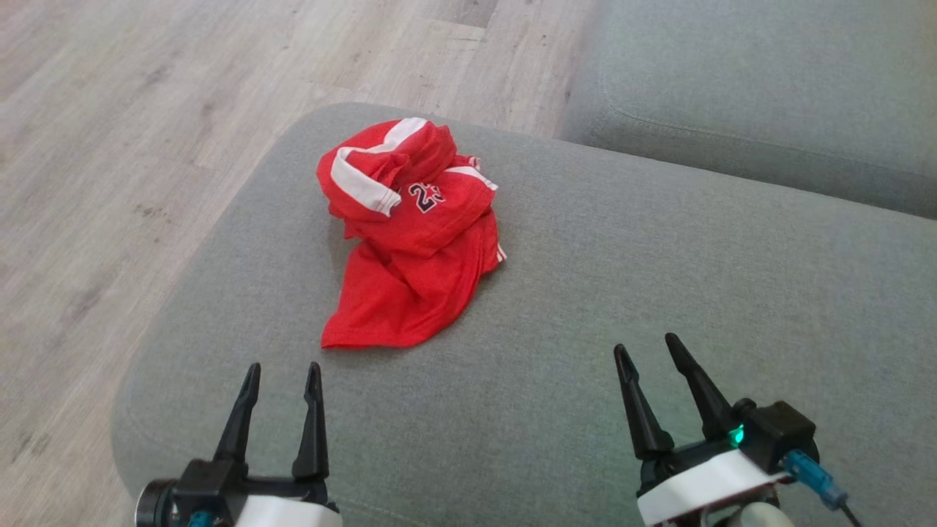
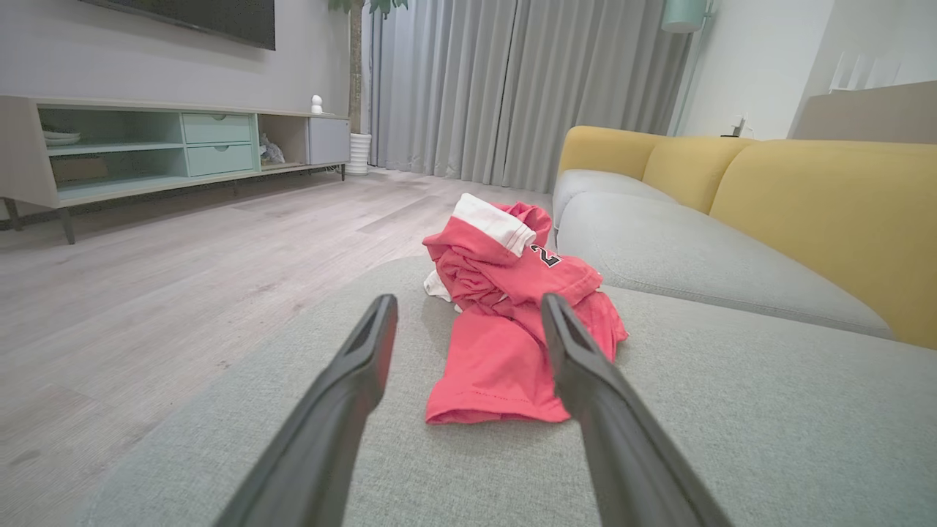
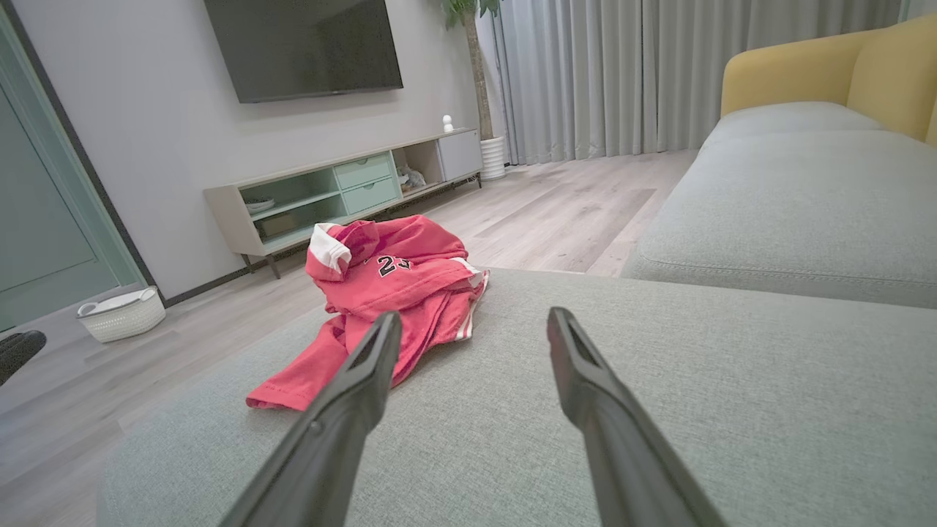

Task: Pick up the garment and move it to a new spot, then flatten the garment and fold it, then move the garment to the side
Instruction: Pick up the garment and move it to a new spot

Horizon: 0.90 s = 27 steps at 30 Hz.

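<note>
Surroundings: I am looking at a grey cushion [image 1: 659, 307] with wood floor [image 1: 132, 110] along its left and far edges. A second grey seat [image 1: 768, 88] lies beyond it to the right, with a gap between the two. The wrist views show yellow backrests [image 2: 827, 212] behind the seats, grey curtains [image 2: 512, 88], a low cabinet [image 3: 344, 190] under a wall TV [image 3: 307, 44], and a white basket [image 3: 121, 315] on the floor, all well apart from the cushion. Garment [image 1: 413, 241]: red, white trim, dark number patch, crumpled in a heap on the cushion's far left part near the floor-side edge, one flat flap trailing toward me. Left gripper [image 1: 284, 366]: jaws wide apart, holding nothing, low over the near edge. The flap's hem lies just ahead of its fingertips and slightly right, with a strip of cushion between. Right gripper [image 1: 646, 342]: likewise spread and empty, over the near right part. The garment sits well apart from it, ahead and to its left.
</note>
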{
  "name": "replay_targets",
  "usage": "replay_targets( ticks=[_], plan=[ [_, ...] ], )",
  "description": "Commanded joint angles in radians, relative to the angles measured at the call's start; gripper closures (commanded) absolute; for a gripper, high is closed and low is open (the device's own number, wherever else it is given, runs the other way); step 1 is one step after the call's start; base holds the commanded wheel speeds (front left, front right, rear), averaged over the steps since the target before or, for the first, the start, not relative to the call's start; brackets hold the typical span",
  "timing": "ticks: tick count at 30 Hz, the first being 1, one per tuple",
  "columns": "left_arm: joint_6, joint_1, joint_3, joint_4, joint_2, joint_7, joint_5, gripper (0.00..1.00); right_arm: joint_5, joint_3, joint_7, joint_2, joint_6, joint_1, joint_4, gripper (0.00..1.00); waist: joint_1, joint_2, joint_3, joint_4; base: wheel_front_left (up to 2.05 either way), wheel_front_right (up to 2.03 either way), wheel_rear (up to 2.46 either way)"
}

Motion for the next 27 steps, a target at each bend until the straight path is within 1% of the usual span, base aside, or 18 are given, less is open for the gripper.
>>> replay_targets(
  ticks=[1,5,7,9,12,17,22,27],
  plan=[
    [-0.003,-0.031,0.033,-0.029,-0.003,-0.01,0.012,0.0,0.009,0.026,-0.011,-0.007,-0.002,-0.025,-0.028,0.0,0.0,0.0,0.0,0.005,0.0,0.0,0.0],
    [-0.006,-0.031,0.037,-0.031,-0.003,-0.01,0.014,0.0,0.013,0.036,-0.011,-0.007,-0.002,-0.025,-0.028,0.0,0.0,0.0,0.008,0.006,0.0,0.0,0.0],
    [-0.023,-0.039,0.022,-0.023,0.003,-0.01,0.037,0.0,0.012,0.041,-0.011,-0.007,-0.002,-0.03,-0.03,0.0,0.0,0.0,0.018,0.0,0.0,0.0,0.0],
    [-0.04,-0.071,0.0,-0.011,0.022,-0.01,0.073,0.0,0.013,0.038,-0.011,-0.007,-0.002,-0.039,-0.036,0.0,0.0,0.0,0.04,-0.007,0.0,0.0,0.0],
    [-0.066,-0.159,-0.02,0.026,0.047,-0.01,0.089,0.0,0.003,0.03,-0.011,-0.007,-0.002,-0.056,-0.039,0.0,0.0,0.0,0.071,-0.024,0.0,0.0,0.0],
    [-0.094,-0.383,-0.04,0.152,0.126,0.016,0.107,0.0,-0.005,0.021,-0.011,-0.007,-0.002,-0.1,-0.044,0.0,0.0,0.0,0.142,-0.081,0.0,0.0,0.0],
    [-0.107,-0.605,-0.046,0.298,0.19,0.103,0.047,0.0,-0.014,0.013,-0.011,-0.007,-0.002,-0.142,-0.05,0.0,0.0,0.0,0.223,-0.143,0.0,0.0,0.0],
    [-0.109,-0.752,-0.089,0.423,0.251,0.191,-0.076,0.0,-0.017,0.016,-0.011,-0.007,-0.002,-0.174,-0.053,0.0,0.0,0.0,0.288,-0.197,0.0,0.0,0.0]
  ],
)
